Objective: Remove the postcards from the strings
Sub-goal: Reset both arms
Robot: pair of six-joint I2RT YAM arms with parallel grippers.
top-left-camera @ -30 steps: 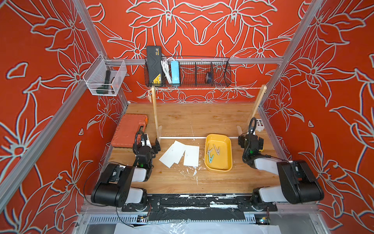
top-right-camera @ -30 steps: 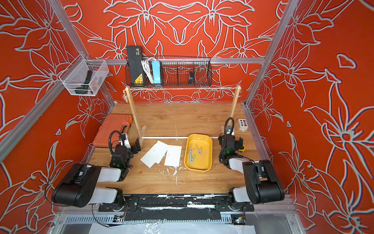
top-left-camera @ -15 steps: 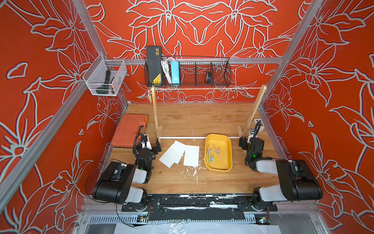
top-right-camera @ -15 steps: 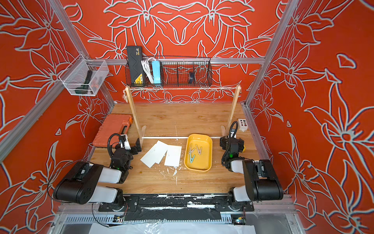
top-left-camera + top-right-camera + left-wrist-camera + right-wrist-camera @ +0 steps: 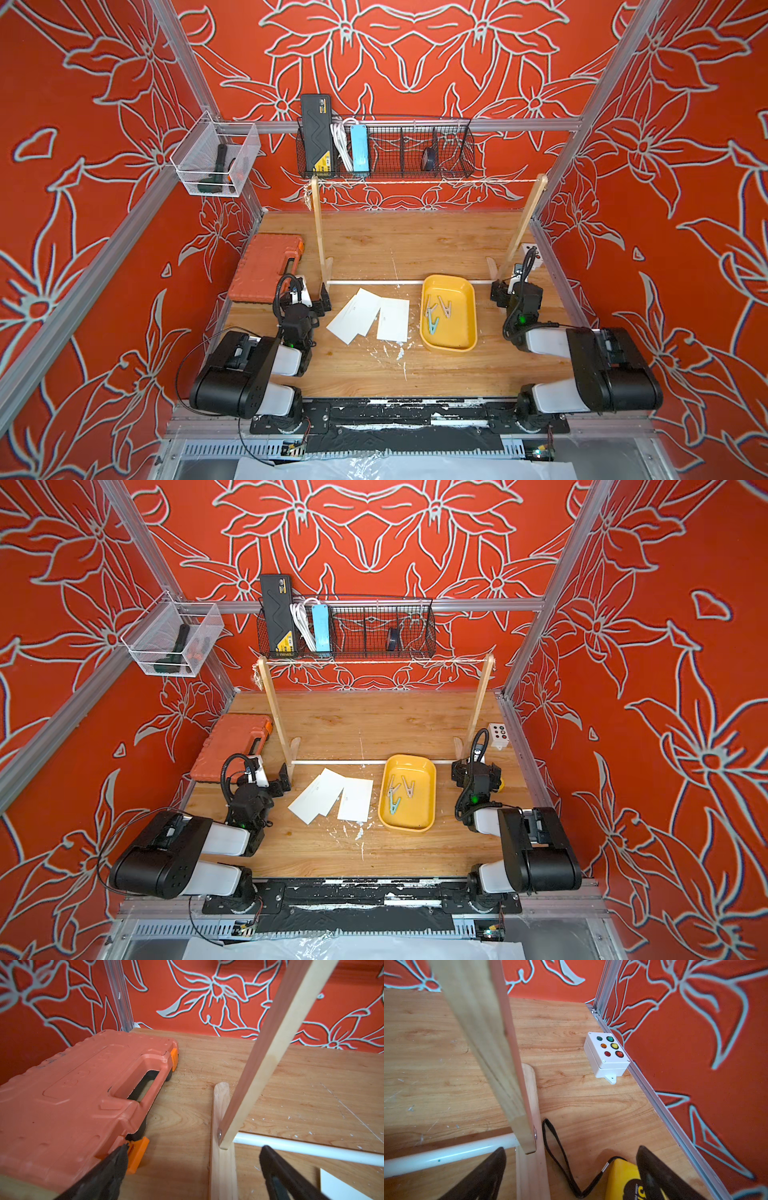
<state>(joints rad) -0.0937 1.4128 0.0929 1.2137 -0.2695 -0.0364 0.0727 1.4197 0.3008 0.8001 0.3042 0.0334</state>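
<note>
**Operator:** What is the task status?

**Technician:** The string [image 5: 428,180] runs bare between the two wooden posts [image 5: 319,232]. No card and no clothespin hangs on it. All three postcards [image 5: 392,320] lie flat on the tabletop [image 5: 415,374], just in front of the white rod [image 5: 374,282], between the left post's foot and the yellow tray [image 5: 471,309]. Two cards overlap and the third lies just beside them. The clothespins [image 5: 434,318] are in the tray. Judgement: removal is complete and nothing is left to take down.

**Operator:** What is the jaw state?

**Technician:** On the left gripper [image 5: 193,1153] the jaws stand wide apart and hold nothing. It sits at the left post's foot, beside the orange case [image 5: 266,270]. The right gripper [image 5: 572,1150] also has its jaws wide apart and empty, at the right post's foot.

**Operator:** How much clearance is there?

**Technician:** The case occupies the left edge. A button box [image 5: 607,1053] sits against the right edge. The tabletop behind the rod is bare, and so is the strip along the front edge between the arms. Each gripper is close to a post and the rod, so any move should likely draw toward the front edge first.
</note>
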